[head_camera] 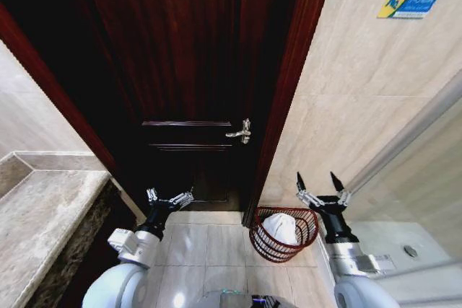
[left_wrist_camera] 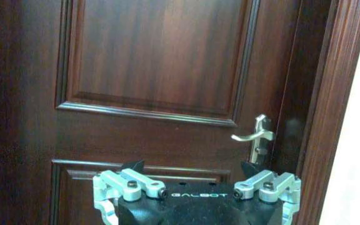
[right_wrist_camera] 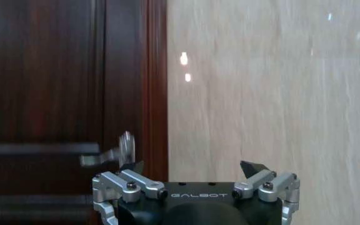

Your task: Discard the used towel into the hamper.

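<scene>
White towel (head_camera: 281, 229) lies inside the reddish-brown wire hamper (head_camera: 268, 246), which stands on the tiled floor beside the door frame. Right gripper (head_camera: 320, 180) hovers just beside its rim, fingers spread and empty; left gripper (head_camera: 171, 196) faces the dark wooden door (head_camera: 188, 70), likewise spread.

Both arms are raised out in front, elbows low, wrists angled up. The left silver-and-black two-finger gripper (head_camera: 170, 198) sits lower and further in, fingers spread wide, nothing btwn them. The right silver-and-black two-finger gripper (head_camera: 322, 182) is held a bit higher w/ its black pointed fingertips (head_camera: 299, 179) sticking upward, also wide apart and empty (both wrist cams agree: jaws fully spread). White rounded forearm shells lead down to the body.
</scene>
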Controlling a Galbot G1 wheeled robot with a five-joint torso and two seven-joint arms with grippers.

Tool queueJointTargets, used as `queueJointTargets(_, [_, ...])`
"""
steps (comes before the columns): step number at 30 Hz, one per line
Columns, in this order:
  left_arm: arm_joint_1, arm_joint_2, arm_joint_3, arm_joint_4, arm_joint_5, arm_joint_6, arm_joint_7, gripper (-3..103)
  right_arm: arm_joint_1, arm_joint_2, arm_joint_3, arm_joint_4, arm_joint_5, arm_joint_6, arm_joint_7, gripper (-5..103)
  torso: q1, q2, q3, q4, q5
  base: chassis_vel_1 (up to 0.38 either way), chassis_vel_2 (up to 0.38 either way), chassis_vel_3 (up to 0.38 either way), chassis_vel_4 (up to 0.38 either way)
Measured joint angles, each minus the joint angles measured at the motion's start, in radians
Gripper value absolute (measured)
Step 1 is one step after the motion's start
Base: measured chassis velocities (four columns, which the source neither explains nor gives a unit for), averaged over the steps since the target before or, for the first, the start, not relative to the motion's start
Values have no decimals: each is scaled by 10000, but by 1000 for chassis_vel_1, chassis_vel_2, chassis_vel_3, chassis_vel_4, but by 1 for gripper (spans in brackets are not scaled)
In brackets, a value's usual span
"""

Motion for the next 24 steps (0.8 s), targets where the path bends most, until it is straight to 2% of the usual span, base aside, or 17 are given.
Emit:
queueJointTargets(4, [1, 0, 0, 0, 0, 0, 0, 100, 47, 116, -22, -579, -169, -11, 143, 100, 1, -1, 1, 0, 5, 0, 0, 0, 0])
queueJointTargets(24, [0, 0, 0, 0, 0, 0, 0, 100, -214, 145, -159, -294, -76, -119, 163, 100, 0, 0, 0, 0, 2, 0, 0, 0, 0])
